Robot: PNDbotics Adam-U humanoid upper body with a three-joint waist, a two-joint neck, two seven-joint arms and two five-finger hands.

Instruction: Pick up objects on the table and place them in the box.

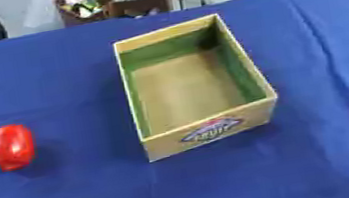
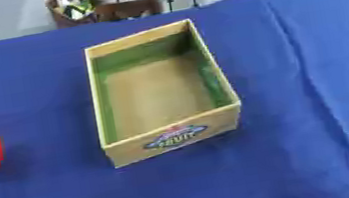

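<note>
A shiny red rounded object (image 1: 10, 146) lies on its side on the blue-covered desk (image 1: 328, 95), well apart from the open cardboard box (image 1: 205, 131) and off to its left, so the left arm seems the natural one to reach it. The box stands upright at the middle of the desk with its mouth facing up and nothing visible on its brown floor, green along the inner walls, which leaves the whole opening free for a drop from above. Neither hand can be clearly made out in either view, so the state of the fingers cannot be told.
</note>
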